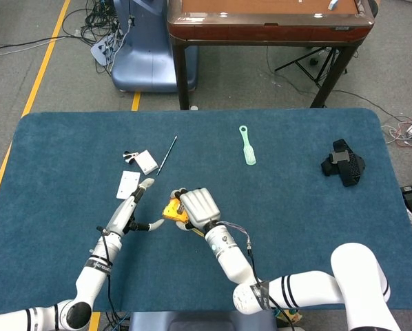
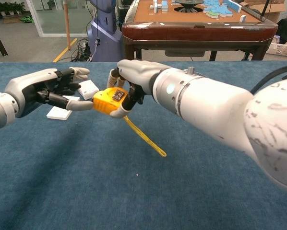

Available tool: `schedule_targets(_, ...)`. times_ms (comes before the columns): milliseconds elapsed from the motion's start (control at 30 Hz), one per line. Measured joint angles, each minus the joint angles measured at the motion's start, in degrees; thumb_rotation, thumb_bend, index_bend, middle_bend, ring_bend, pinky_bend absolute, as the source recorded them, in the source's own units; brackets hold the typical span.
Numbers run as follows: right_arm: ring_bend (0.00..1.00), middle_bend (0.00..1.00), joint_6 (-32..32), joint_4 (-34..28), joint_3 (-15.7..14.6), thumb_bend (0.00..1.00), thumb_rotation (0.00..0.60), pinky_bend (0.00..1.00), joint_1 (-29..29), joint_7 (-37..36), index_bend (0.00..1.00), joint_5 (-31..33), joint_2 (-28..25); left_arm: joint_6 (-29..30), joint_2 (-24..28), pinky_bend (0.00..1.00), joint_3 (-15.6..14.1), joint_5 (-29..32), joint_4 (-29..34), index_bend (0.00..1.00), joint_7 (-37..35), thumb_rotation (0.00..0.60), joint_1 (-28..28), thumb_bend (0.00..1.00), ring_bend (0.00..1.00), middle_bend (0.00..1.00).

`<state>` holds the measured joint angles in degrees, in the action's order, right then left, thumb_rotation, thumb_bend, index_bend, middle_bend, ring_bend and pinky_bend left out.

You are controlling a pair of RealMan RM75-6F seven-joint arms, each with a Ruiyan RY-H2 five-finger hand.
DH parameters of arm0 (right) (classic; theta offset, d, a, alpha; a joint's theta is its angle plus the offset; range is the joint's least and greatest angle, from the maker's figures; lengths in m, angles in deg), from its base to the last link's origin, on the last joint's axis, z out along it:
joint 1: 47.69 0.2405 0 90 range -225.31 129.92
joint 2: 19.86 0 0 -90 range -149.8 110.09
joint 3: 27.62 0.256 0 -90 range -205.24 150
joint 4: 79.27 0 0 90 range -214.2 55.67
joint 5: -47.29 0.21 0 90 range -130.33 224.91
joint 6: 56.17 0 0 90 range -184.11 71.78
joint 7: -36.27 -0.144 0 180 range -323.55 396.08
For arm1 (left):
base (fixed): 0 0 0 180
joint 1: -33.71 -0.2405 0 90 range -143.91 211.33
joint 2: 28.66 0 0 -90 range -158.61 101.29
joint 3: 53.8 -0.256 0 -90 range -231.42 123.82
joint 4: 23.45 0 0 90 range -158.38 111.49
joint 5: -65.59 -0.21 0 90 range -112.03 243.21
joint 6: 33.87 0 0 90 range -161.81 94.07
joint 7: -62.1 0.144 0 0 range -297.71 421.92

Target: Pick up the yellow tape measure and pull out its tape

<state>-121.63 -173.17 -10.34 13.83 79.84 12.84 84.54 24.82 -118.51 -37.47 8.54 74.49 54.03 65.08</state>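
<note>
My right hand (image 1: 198, 206) grips the yellow tape measure (image 1: 171, 209) just above the blue table, left of centre. In the chest view the yellow case (image 2: 107, 99) sits under the right hand (image 2: 136, 76), and a yellow looped wrist strap hangs from it, slanting down to the right. My left hand (image 1: 130, 215) is beside the case on its left, fingers spread and holding nothing. In the chest view the left hand (image 2: 40, 89) has its thumb tip at the case's left edge, touching or nearly touching it.
A white card (image 1: 129, 184), a small white box (image 1: 147, 162) and a thin dark rod (image 1: 167, 154) lie behind the left hand. Farther back are a green plastic tool (image 1: 247, 145) and a black strap (image 1: 344, 163) at far right. A wooden table (image 1: 268, 27) stands beyond.
</note>
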Motion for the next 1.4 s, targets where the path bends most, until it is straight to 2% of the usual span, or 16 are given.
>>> schedule_targets(500,0.69,0.71,0.7,1.8,0.5,0.78,0.6,0.42,0.2,-1.1,0.64,-0.3,1.6,-0.4,-2.1,0.0,0.3,2.3,-1.4,0.0,0.9,0.6,1.1,0.17,0.0,0.0)
schedule_targets(1400,0.69,0.72,1.6,1.0,-0.5,0.79,0.6,0.42,-0.8,-1.4,0.65,-0.1,0.5,0.0,-1.6,0.0,0.5,3.1,-2.5,0.0,1.5,0.6,0.8,0.17,0.0,0.0)
